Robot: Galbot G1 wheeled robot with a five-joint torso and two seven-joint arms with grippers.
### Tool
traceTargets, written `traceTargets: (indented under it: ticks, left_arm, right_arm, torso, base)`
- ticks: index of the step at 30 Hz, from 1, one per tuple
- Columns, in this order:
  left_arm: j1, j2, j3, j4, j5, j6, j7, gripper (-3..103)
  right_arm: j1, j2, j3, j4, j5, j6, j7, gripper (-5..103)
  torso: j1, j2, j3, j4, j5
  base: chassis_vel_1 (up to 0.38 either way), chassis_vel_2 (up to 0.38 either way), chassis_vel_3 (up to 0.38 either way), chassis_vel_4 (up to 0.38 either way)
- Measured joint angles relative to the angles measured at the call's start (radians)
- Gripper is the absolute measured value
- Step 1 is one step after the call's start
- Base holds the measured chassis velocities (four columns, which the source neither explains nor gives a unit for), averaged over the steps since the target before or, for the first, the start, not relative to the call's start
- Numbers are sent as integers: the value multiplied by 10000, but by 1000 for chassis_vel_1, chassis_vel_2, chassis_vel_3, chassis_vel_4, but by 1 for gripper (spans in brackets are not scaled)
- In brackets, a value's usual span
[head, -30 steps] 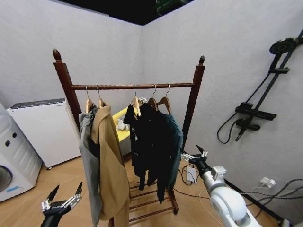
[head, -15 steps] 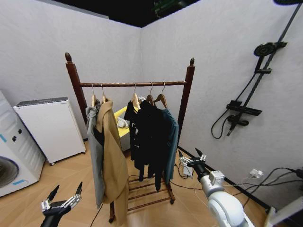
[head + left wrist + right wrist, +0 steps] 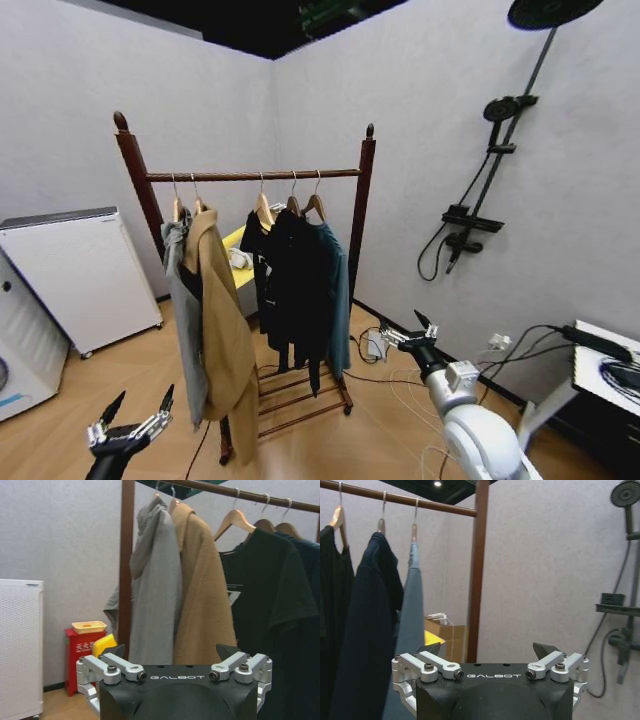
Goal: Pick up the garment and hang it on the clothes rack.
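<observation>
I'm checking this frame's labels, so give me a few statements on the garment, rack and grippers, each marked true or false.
1. The garment hangs on the rack. True.
2. The garment hangs next to the rack's left post. False: it is the last item by the right post, beside the black coats.
3. The right gripper is shut on the garment. False: it is open, empty and away from the cloth.
4. The left gripper is open and low, short of the rack. True.
5. A tan coat hangs beside a grey one. True.
</observation>
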Motion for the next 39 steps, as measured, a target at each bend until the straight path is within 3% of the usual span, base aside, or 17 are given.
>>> traceTargets:
  ticks: [24,39]
  left_arm:
    - [0,0,0,0,0,0,1,100]
    - [0,0,1,0,0,0,4,100]
  right_arm:
    - [194,315,-375,170,-384,-141,26,100]
    - [125,96,-401,147,-400,-90,26,100]
  torso:
    - [-1,0,0,0,0]
    - [-2,1,-1,-3,7]
  base:
    - [-75,-173,-168,-74]
    - [-86,-179,-168,-77]
